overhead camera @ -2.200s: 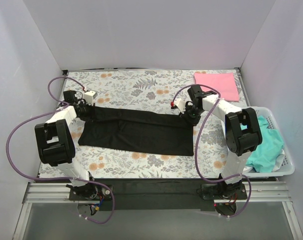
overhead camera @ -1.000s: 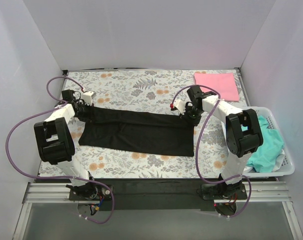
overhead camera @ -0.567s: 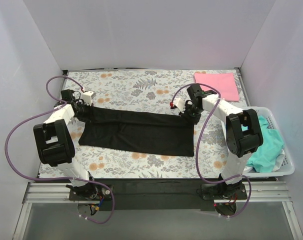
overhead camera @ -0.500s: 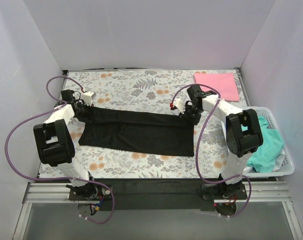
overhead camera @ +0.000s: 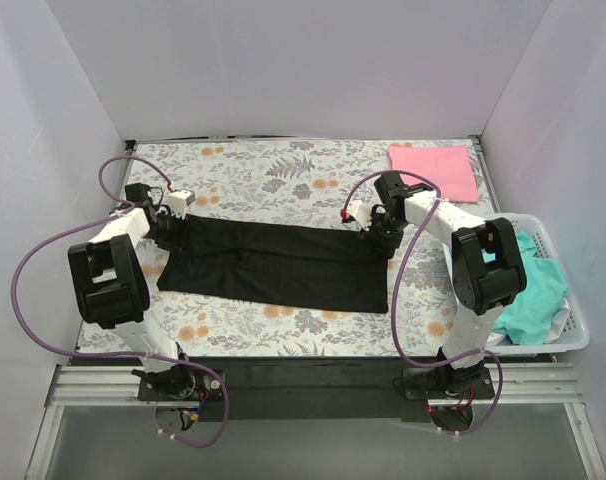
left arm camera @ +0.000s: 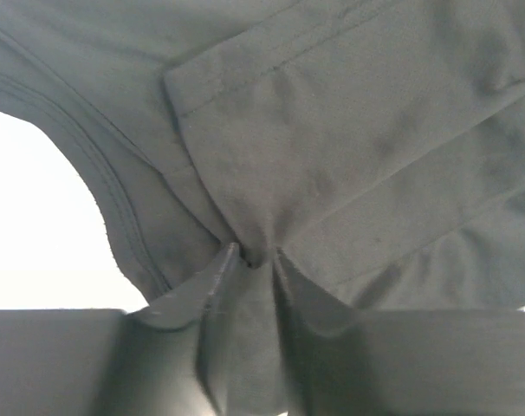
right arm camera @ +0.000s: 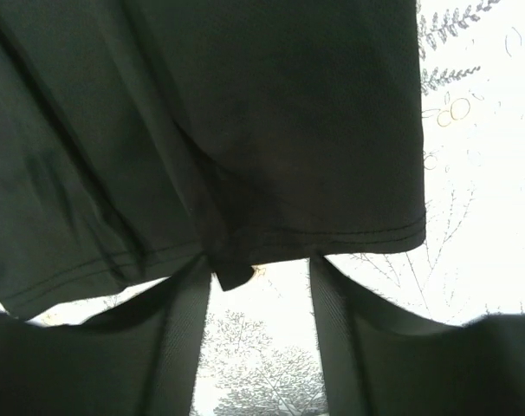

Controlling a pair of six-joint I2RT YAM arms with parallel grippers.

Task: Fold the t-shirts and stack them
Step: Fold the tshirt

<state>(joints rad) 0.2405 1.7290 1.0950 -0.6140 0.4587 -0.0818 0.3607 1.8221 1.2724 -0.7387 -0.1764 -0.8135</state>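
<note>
The black t-shirt (overhead camera: pixel 273 265) lies folded into a long band across the middle of the table. My left gripper (overhead camera: pixel 173 222) is at its left end. In the left wrist view the left gripper (left arm camera: pixel 256 256) has its jaws a narrow gap apart, with a pucker of the black t-shirt (left arm camera: pixel 349 130) lying between them. My right gripper (overhead camera: pixel 378 232) is at the band's right end. In the right wrist view the right gripper (right arm camera: pixel 261 264) stands open, and the hem of the black t-shirt (right arm camera: pixel 245 104) lies just off the fingertips. A folded pink t-shirt (overhead camera: pixel 435 170) lies at the back right. A teal t-shirt (overhead camera: pixel 533 295) sits in the basket.
The white lattice basket (overhead camera: pixel 575 335) stands at the table's right edge beside the right arm. The floral table cloth (overhead camera: pixel 283 180) covers the table. White walls close in the left, back and right sides. Purple cables loop off both arms.
Both grippers were shut on the black t-shirt's far edge and have now parted, the right one wider. The arms have hardly moved, and the shirt lies where it was.
</note>
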